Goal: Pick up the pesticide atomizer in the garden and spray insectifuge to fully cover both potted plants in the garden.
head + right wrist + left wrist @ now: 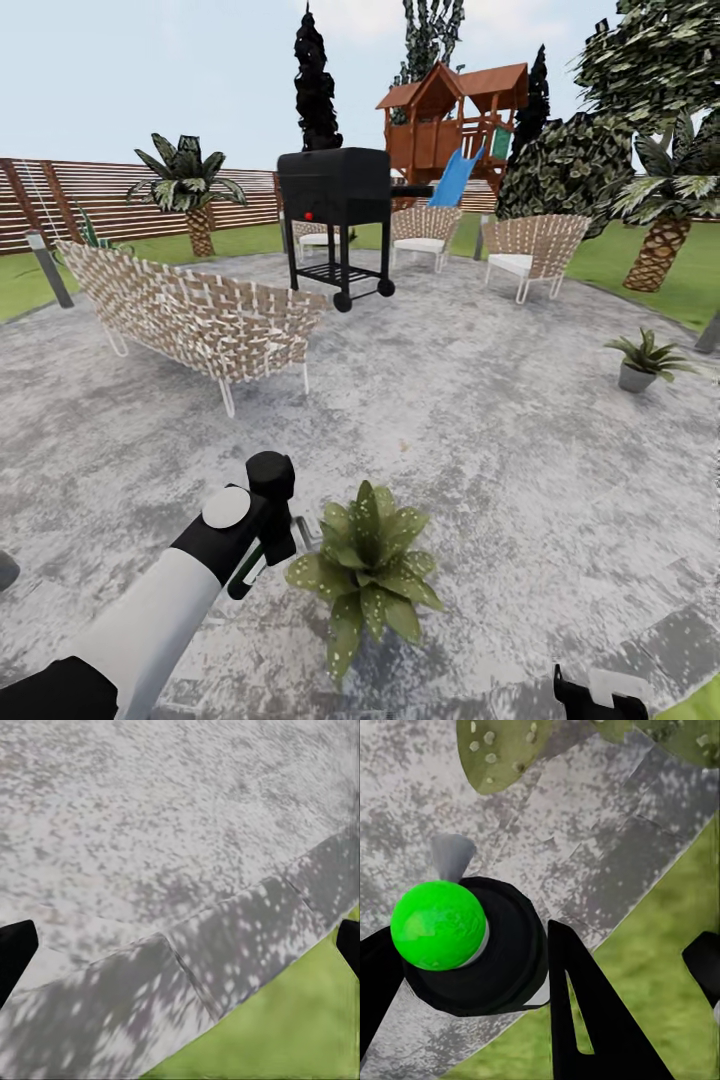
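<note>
My left gripper (262, 558) is shut on the pesticide atomizer (457, 945), a black bottle with a bright green round top and a grey nozzle cone, held between the black fingers (592, 1020). Just beside it on the round stone patio (480, 450) stands a potted plant (370, 572) with speckled leaves; its leaves (502, 750) hang close beyond the nozzle. The second potted plant (643, 360) sits in its grey pot at the patio's right edge. Low at the right, my right gripper (600, 695) is open over the patio's rim stones (225, 945) and grass.
A woven sofa (200, 315) stands at left, with a black grill (335, 215) behind it and three woven chairs (530, 250) further back. A wooden playset (455, 120), palms (190, 190), a slat fence (80, 200) and a grey bollard lamp (48, 265) ring the lawn.
</note>
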Motion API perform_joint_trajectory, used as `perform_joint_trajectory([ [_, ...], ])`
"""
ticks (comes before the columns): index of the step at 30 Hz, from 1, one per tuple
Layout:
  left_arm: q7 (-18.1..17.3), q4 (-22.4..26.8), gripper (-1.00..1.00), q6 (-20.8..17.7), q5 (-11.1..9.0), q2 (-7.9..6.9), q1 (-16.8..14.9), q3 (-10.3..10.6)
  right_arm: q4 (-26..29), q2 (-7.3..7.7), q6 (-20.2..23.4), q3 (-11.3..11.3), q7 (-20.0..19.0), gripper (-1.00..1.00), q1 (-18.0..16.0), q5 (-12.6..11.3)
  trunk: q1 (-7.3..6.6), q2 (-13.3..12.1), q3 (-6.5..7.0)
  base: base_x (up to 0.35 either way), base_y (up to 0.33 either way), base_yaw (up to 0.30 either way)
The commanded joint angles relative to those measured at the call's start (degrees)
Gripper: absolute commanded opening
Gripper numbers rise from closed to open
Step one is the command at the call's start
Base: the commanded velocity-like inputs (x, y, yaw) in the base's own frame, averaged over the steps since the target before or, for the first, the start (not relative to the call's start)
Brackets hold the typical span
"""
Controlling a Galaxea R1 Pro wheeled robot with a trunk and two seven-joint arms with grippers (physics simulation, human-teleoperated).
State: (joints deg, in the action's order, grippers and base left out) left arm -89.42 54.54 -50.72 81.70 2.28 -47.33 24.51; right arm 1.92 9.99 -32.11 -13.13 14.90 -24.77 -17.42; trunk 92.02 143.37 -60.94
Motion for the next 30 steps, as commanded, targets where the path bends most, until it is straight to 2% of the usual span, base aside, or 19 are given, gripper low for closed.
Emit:
perform_joint_trajectory([
  [1, -0.6, 0.0, -1.0, -0.6, 0.6, 0.01, 0.0, 0.1, 0.0, 0.0, -0.1, -0.5, 0.2, 1.0, 0.0, -0.3, -0.04, 0.0, -0.05, -0.198, -0.22, 0.071],
  [10, -0.6, 0.0, -1.0, -0.5, 0.6, -0.05, 0.0, 0.0, 0.0, -0.05, -0.1, -0.5, 0.2, 1.0, 0.0, -0.3, -0.04, 0.0, -0.05, -0.058, -0.262, 0.252],
  [30, -0.6, 0.0, -1.0, -0.6, 0.4, -0.08, 0.2, -0.1, 0.0, -0.05, -0.1, -0.5, 0.2, 1.0, 0.0, -0.3, -0.04, 0.0, -0.05, -0.274, -0.16, 0.275],
])
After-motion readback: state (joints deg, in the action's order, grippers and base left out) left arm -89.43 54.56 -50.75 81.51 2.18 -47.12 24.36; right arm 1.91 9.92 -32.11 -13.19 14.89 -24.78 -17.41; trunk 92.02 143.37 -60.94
